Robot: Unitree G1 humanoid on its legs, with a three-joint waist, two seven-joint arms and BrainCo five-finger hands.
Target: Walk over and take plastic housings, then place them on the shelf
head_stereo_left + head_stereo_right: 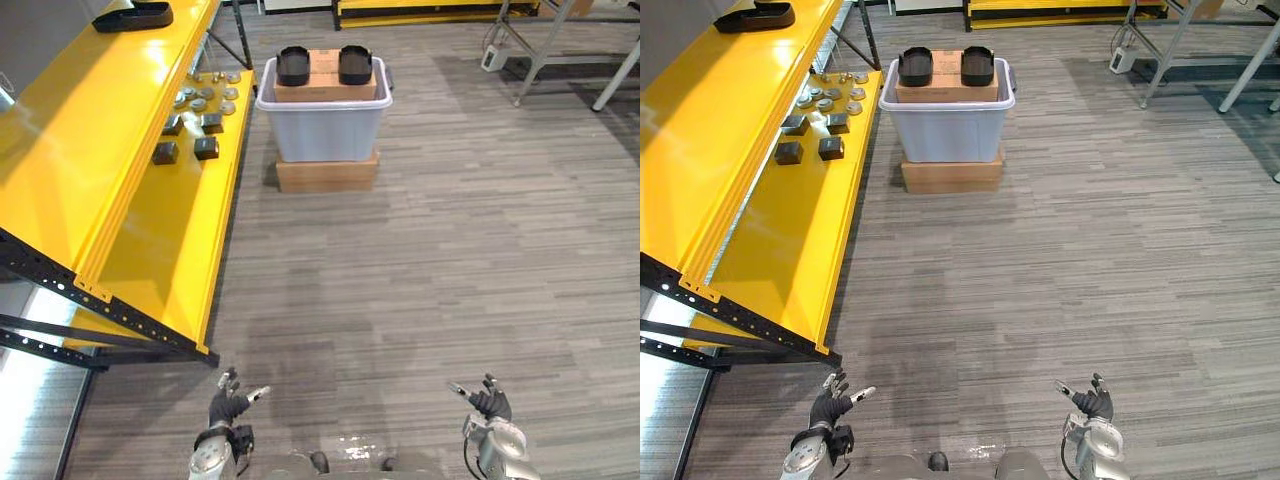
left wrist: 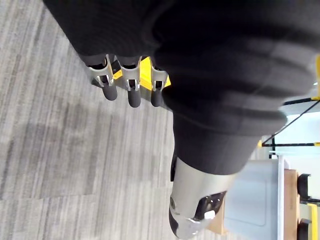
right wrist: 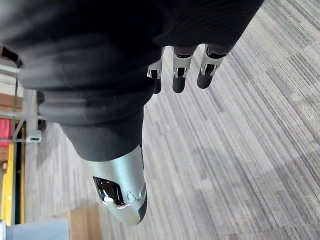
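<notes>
Carpet [image 1: 450, 260] in grey stripes runs across the whole scene. Along the robot's left stands the yellow shelf [image 1: 60, 170], its upper level sloping away toward the far left and a lower level [image 1: 180, 240] showing just beside it.

Ahead, close to the far end of the shelf, a pale grey plastic bin [image 1: 322, 130] sits squarely on a flat brown box [image 1: 327, 172]. Inside the bin is a cardboard box [image 1: 323, 75] that fills most of it and rises slightly above the rim. On top of that cardboard box lie two black plastic housings, one on the left [image 1: 293, 66] and one on the right [image 1: 355, 64], side by side but apart.

A third housing [image 1: 133, 15], also black, rests on the far end of the shelf's upper level. The lower level carries a few small dark blocks [image 1: 206, 148] and, beyond them, a cluster of round grey parts [image 1: 200, 98].

Well short of the bin, the left hand [image 1: 228, 403] and the right hand [image 1: 490, 403] hover high over the carpet, each with fingers straight and spread, thumb out, grasping nothing.
</notes>
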